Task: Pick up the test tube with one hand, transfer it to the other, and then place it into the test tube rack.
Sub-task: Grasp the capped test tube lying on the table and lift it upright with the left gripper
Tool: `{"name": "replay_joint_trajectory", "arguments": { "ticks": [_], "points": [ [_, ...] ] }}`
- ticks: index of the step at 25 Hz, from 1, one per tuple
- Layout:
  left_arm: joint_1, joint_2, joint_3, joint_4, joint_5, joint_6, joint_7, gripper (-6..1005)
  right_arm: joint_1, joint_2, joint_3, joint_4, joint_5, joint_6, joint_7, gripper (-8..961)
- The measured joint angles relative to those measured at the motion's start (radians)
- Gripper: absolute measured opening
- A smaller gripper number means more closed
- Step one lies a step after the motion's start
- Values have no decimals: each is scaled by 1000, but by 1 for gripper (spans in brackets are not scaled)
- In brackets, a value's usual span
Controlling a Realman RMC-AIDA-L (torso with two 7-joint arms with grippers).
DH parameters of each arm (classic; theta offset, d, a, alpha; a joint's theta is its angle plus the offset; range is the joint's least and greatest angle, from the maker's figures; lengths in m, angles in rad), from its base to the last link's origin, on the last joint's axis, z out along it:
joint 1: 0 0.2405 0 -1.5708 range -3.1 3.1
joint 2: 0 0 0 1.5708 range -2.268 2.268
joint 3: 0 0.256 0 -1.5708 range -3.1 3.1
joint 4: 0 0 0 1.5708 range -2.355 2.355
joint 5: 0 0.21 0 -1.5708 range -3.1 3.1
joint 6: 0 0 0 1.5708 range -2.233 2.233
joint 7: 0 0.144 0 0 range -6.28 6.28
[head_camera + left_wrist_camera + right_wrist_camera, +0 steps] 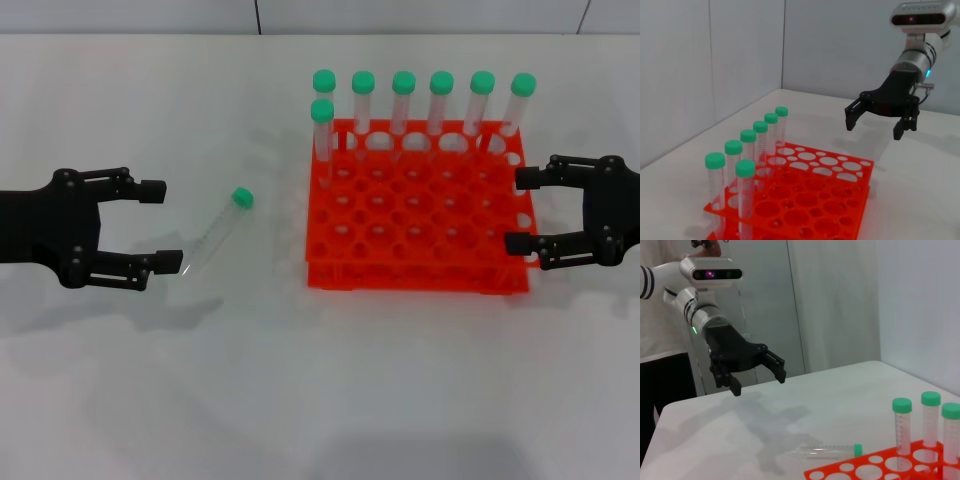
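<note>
A clear test tube [213, 235] with a green cap lies on the white table, cap pointing away from me, left of the orange-red rack [400, 278]. My left gripper [160, 225] is open and empty just left of the tube, its near fingertip close to the tube's rounded end. My right gripper [520, 211] is open and empty at the rack's right edge. The right wrist view shows the left gripper [758, 383] hovering above the table, the lying tube [827, 450] and the rack [852, 466]. The left wrist view shows the right gripper [874, 128] beyond the rack [867, 175].
Several green-capped tubes [441, 100] stand upright in the rack's far row, with one more [322, 130] in the second row at the left. They also show in the left wrist view [745, 190]. White walls close the table's far side.
</note>
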Motion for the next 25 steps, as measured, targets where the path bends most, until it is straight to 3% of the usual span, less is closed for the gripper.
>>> {"name": "replay_joint_trajectory", "arguments": {
  "ticks": [15,18,25],
  "points": [
    [-2,-10,0,5,0,-44,-69,875,-4,10,8,-4,0,16,-9,870],
    [4,-29,2,44,0,-48,-115,875,-14,17,27,-12,2,29,-14,870],
    [14,-109,3,285,108,-52,-446,874,-22,23,47,-18,3,43,-31,870]
  ]
}}
